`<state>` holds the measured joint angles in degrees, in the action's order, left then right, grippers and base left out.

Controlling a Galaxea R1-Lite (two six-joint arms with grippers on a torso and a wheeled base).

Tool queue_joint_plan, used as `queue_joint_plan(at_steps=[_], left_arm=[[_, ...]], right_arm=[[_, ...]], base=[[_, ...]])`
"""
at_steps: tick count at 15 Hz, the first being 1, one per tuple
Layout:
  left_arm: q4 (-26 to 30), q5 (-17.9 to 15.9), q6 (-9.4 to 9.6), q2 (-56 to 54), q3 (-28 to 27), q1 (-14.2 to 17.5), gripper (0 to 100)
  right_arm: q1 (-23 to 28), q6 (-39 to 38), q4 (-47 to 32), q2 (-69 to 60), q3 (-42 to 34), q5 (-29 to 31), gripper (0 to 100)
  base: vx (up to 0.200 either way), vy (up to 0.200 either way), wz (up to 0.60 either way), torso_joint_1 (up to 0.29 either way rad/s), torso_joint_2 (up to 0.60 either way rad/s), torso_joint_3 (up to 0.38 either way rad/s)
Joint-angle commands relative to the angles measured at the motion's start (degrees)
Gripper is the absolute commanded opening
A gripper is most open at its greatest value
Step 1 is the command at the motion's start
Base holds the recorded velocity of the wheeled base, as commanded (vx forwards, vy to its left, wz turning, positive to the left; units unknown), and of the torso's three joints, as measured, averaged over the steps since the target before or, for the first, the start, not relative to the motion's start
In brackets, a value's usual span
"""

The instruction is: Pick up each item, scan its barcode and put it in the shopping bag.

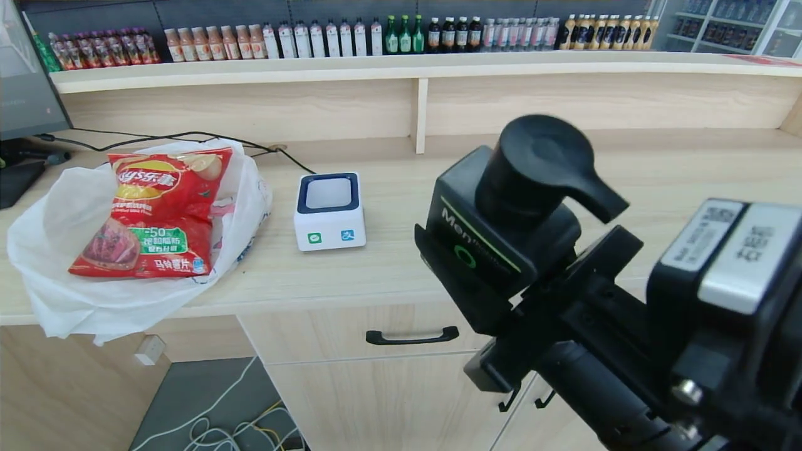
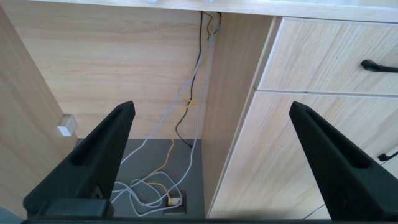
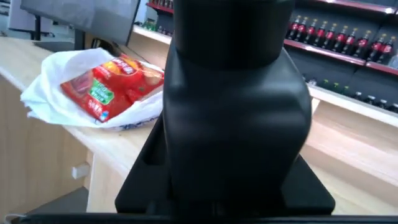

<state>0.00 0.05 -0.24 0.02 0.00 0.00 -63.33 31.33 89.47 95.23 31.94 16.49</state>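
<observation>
Black pump bottle in R end effector, rt of scanner.

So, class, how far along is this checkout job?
Done: chips lie in the bag. In hand: the right claw holds a black pump bottle above the counter, right of the scanner. Left: scan it, then bag it. The left claw hangs open, empty.
</observation>
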Motion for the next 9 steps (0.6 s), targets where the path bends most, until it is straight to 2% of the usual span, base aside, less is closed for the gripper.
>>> queue_joint_plan(at_steps=[1, 6, 9], left_arm=[[0.0, 0.0, -0.02, 0.0, 0.0, 0.0, 100], [0.0, 0.0, -0.02, 0.0, 0.0, 0.0, 100], [0.0, 0.0, -0.02, 0.0, 0.0, 0.0, 100]], right_arm=[[-0.5, -0.8, 0.5, -0.5, -3.6, -2.1, 0], [1.5, 4.3, 0.5, 1.0, -2.8, -18.1, 0], [1.5, 6.8, 0.5, 1.1, -2.2, -18.8, 0]], base=[[0.0, 0.0, 0.0, 0.0, 0.0, 0.0], [0.0, 0.0, 0.0, 0.0, 0.0, 0.0], [0.0, 0.0, 0.0, 0.0, 0.0, 0.0]])
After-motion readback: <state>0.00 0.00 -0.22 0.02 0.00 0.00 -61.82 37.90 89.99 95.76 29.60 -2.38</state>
